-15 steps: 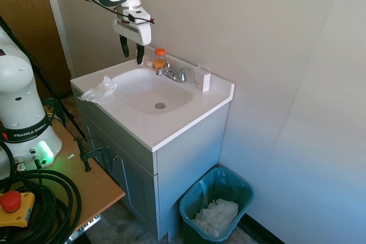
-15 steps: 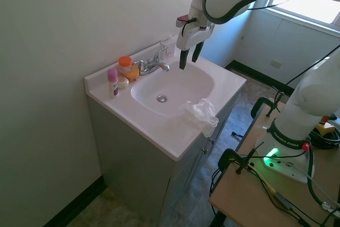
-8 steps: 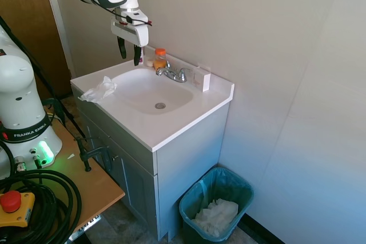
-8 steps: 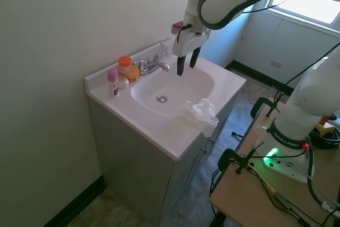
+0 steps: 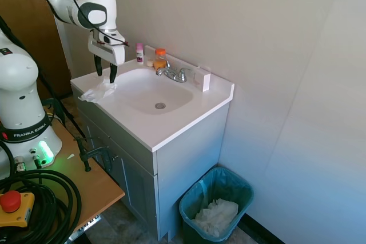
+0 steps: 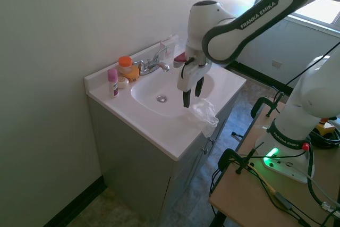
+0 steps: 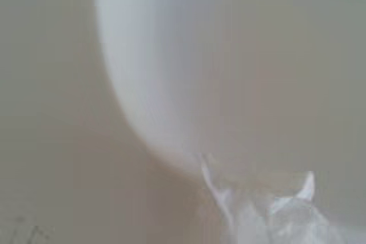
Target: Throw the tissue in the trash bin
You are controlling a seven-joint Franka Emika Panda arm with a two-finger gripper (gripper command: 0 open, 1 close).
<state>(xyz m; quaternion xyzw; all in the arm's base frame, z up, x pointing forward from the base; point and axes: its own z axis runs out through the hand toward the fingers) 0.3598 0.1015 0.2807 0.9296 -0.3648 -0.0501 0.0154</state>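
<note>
The gripper (image 5: 106, 75) is seen poised just above the tissue (image 5: 98, 91), fingers parted and nothing held, at the front corner of the vanity top (image 5: 171, 127) beside the basin (image 5: 151, 92). The teal trash bin (image 5: 216, 207) stands on the floor, well apart. A thin corner alone may be pinched, and the tissue could be nudged off the counter's edge or dropped short of the bin.

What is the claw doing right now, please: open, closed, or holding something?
Claw: open and empty, poised just above the tissue at the sink counter's edge.
</note>
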